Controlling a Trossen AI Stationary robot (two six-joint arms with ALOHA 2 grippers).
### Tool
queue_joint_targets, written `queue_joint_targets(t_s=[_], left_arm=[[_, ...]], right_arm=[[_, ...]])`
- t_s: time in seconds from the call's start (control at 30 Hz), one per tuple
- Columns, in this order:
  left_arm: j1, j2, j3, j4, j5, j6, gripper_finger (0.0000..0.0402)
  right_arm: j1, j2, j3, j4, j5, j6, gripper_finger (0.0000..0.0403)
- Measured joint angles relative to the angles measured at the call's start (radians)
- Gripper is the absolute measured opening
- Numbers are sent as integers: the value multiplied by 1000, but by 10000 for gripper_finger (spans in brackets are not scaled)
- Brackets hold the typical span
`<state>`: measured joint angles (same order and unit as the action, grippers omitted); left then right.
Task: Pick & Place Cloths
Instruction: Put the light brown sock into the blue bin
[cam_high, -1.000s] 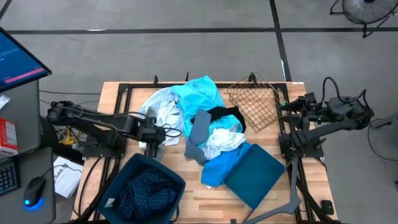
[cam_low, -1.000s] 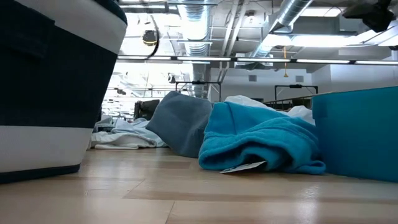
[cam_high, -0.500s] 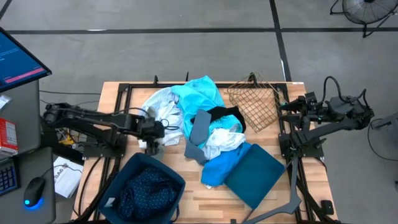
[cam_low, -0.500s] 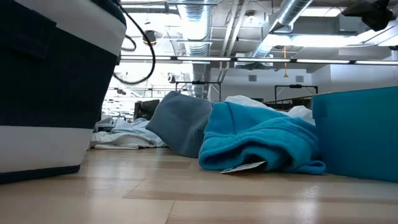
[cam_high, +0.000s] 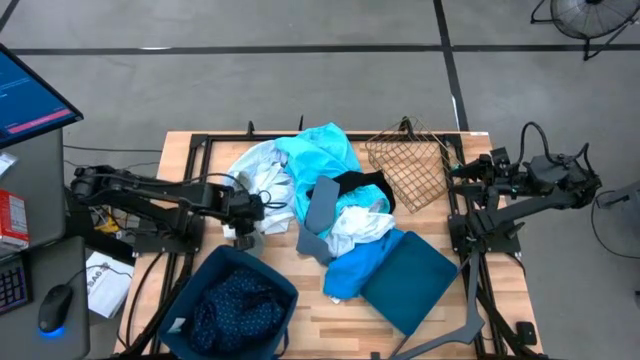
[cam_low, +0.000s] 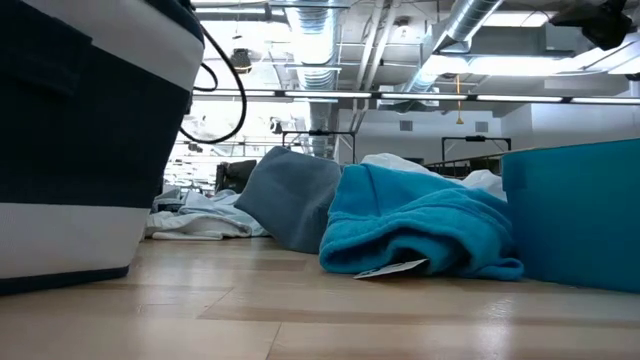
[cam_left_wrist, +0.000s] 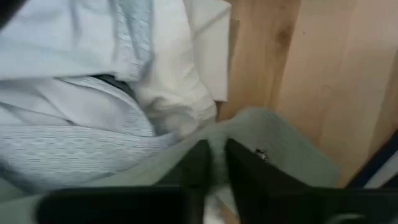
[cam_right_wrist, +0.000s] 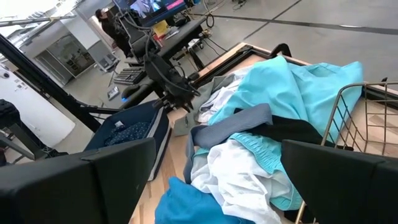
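A: Where is the left gripper?

B: Low over the table, at the near-left edge of the heap, just beyond the bin. Its fingers stand narrow, with a fold of the pale cloth nipped between them.

A: And the rest of that cloth?

B: It lies crumpled on the wood at the left of the heap, touching the turquoise cloth.

A: What else is in the heap?

B: A grey cloth in the middle, a black cloth beside it, a white cloth below those, and a blue cloth at the near end, against the second bin, which lies on its side.

A: Anything in the upright bin?

B: A navy cloth with small dots.

A: The right gripper?

B: It hangs at the table's right edge, beside the tilted basket, its fingers spread wide and holding nothing
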<state>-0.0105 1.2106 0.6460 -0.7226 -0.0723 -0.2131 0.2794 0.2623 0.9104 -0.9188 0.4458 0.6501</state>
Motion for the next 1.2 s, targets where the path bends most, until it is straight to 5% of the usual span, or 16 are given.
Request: queue_joint_targets(t_s=[0.7,1.2], left_arm=[[-2,-131,109,36,-18,-189,0],[-2,-123,337,214,-137,-168,0]], right_arm=[[0,6,1,54,-2,-5,340],[0,314,1,297,-3,-285,340]])
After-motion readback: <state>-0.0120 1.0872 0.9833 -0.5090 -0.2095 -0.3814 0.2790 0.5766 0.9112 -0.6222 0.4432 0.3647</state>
